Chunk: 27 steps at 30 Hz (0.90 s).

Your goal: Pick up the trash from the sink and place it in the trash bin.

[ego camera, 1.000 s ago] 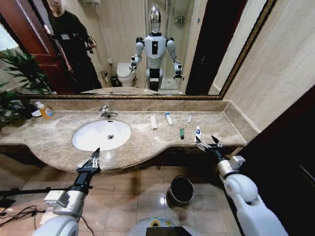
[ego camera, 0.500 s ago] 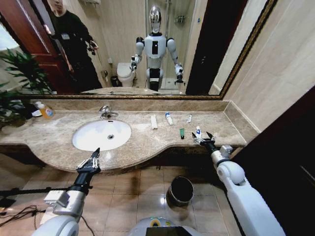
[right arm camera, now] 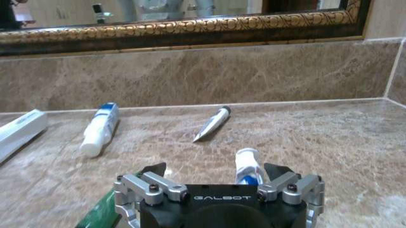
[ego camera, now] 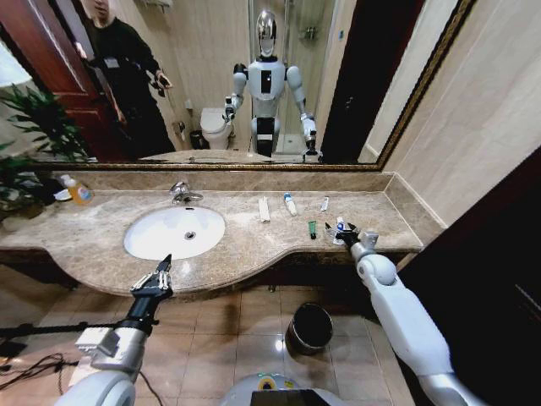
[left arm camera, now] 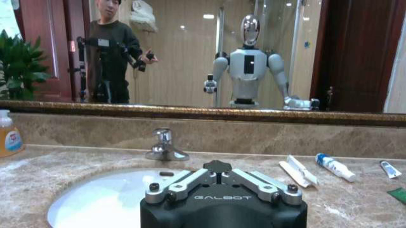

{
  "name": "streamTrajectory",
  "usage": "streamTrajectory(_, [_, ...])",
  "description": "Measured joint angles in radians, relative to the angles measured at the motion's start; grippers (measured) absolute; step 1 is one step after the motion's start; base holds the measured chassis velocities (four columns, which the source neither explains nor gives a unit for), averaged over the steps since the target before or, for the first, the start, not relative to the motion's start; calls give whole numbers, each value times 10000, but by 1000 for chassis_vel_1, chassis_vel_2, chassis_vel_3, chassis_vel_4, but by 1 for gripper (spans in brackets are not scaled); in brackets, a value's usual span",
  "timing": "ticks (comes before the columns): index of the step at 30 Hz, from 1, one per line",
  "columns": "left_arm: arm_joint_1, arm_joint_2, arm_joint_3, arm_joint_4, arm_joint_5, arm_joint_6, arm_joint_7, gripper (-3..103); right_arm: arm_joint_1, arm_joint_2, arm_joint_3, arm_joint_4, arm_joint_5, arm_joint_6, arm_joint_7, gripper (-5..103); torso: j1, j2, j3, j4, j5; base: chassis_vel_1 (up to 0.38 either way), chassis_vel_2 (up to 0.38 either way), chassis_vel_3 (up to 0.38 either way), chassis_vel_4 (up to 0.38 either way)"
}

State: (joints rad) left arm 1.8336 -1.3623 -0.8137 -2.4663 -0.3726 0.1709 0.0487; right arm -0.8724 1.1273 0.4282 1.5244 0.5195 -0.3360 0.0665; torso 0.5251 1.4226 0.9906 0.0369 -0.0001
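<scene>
The trash lies on the countertop to the right of the sink (ego camera: pixel 144 247): a flat white packet (ego camera: pixel 264 209), a white tube with a blue end (ego camera: pixel 290 203), a small thin tube (ego camera: pixel 325 203), a dark green tube (ego camera: pixel 312 228) and a small white bottle with blue print (ego camera: pixel 340 225). My right gripper (ego camera: pixel 346 233) stands open low over the counter, its fingers on either side of that bottle (right arm camera: pixel 247 165), with the green tube (right arm camera: pixel 101 213) just beside it. My left gripper (ego camera: pixel 155 277) hangs closed in front of the counter edge below the basin. The trash bin (ego camera: pixel 310 328) stands on the floor.
A chrome faucet (ego camera: pixel 182 193) rises behind the basin. A yellow-orange bottle (ego camera: pixel 79 191) sits at the far left near a plant. The mirror and backsplash close off the counter's back, and a side wall closes its right end. The floor around the bin is tiled.
My right gripper has moved in over the counter's right end until its fingers flank the small white bottle. The left arm has stayed put.
</scene>
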Motion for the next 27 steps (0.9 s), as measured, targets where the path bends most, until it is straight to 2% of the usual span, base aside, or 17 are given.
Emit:
streamTrajectory(3, [0,0,0,0,0,0,0,0,146,52,-29,-98,25,-63,122,100,0,0,0,0,0,0,0,0,0])
streamTrajectory(4, [0,0,0,0,0,0,0,0,192,70,-32,-125,50,-97,176,103,0,0,0,0,0,0,0,0,0])
streamTrajectory(6, [0,0,0,0,0,1,0,0,213,84,-32,-147,64,-130,227,100,0,0,0,0,0,0,0,0,0])
streamTrajectory(12, [0,0,0,0,0,0,0,0,142,112,-2,-212,25,-183,345,81,0,0,0,-1,0,0,0,0,0])
streamTrajectory(14, [0,0,0,0,0,0,0,0,119,124,14,-212,17,-183,351,81,0,0,-1,-1,0,0,0,0,0])
streamTrajectory(15, [0,0,0,0,0,0,0,0,93,147,46,-213,-2,-183,380,71,-1,0,-1,-1,0,0,0,0,0])
streamTrajectory(16, [0,0,0,0,0,0,0,0,93,147,46,-213,-2,-183,380,71,-1,0,-1,-1,0,0,0,0,0])
streamTrajectory(17, [0,0,0,0,0,0,0,0,90,165,62,-226,-29,-181,421,65,-1,0,-1,-1,0,0,0,0,0])
streamTrajectory(20, [0,0,0,0,0,0,0,0,85,185,62,-237,-114,-177,504,60,-1,0,-1,-1,1,0,0,0,0])
streamTrajectory(24, [0,0,0,0,0,0,0,0,2,189,69,-179,-196,-298,640,37,-1,0,-1,-1,1,0,0,0,0])
streamTrajectory(25, [0,0,0,0,0,0,0,0,2,189,69,-179,-196,-298,640,37,-1,0,-1,-1,1,0,0,0,0])
streamTrajectory(27, [0,0,0,0,0,0,0,0,-33,179,89,-149,-219,-300,640,27,-1,1,-1,-1,0,0,0,0,0])
